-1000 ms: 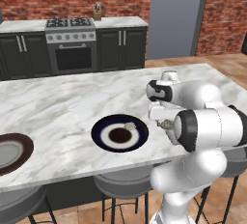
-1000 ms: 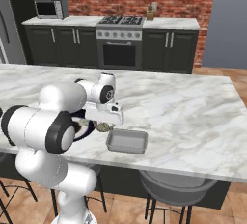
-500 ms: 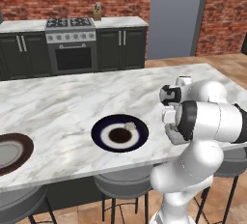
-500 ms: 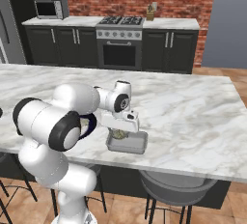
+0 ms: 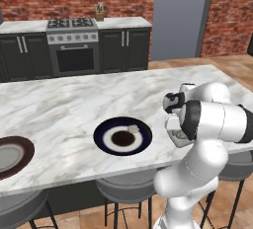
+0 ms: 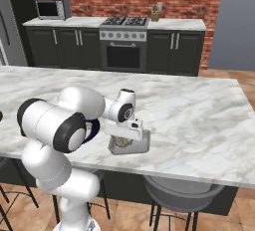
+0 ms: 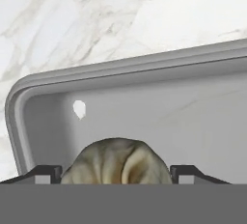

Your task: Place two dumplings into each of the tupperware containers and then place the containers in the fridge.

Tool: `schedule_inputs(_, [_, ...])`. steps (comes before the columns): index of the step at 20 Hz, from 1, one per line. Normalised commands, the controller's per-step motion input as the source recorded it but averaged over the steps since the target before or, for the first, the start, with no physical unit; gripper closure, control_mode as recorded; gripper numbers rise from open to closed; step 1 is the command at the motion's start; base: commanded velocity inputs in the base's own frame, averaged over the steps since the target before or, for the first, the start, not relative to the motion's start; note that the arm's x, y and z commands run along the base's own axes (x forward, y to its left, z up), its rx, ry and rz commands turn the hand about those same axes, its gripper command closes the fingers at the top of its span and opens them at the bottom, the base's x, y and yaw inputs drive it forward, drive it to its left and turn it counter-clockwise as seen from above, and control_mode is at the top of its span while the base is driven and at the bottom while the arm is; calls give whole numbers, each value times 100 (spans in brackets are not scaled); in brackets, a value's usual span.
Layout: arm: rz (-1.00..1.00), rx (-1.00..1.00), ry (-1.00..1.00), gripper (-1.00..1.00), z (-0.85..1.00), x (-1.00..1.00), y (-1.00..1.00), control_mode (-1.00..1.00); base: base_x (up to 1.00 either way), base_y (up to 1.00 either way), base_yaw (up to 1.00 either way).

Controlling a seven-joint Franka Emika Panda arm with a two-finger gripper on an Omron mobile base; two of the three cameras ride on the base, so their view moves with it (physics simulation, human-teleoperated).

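Note:
My gripper is shut on a pale tan dumpling and holds it just above the floor of a translucent grey tupperware container, near one rounded corner. From the right base view, the gripper hangs over that container near the island's front edge. The arm hides most of the container in the left base view. Another dumpling lies on the dark-rimmed plate. The fridge stands at the far left. The second container is out of view.
A second dark-rimmed plate sits at the island's left end. Stools stand under the front edge. The stove and dark cabinets line the back wall, with a microwave on the counter.
The arm swung right from the plate to the container, carrying the dumpling, and lowered it into the box.

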Motion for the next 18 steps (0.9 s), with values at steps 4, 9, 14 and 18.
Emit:
schedule_inputs(4, [0,0,-3,-100,0,0,-2,-100,0,0,0])
schedule_inputs(9, [0,0,0,-100,0,0,-4,-100,0,0,0])
schedule_inputs(14, [0,0,0,-100,28,0,0,-100,0,0,0])
schedule_inputs(18, [0,0,0,-100,53,0,27,-100,0,0,0])
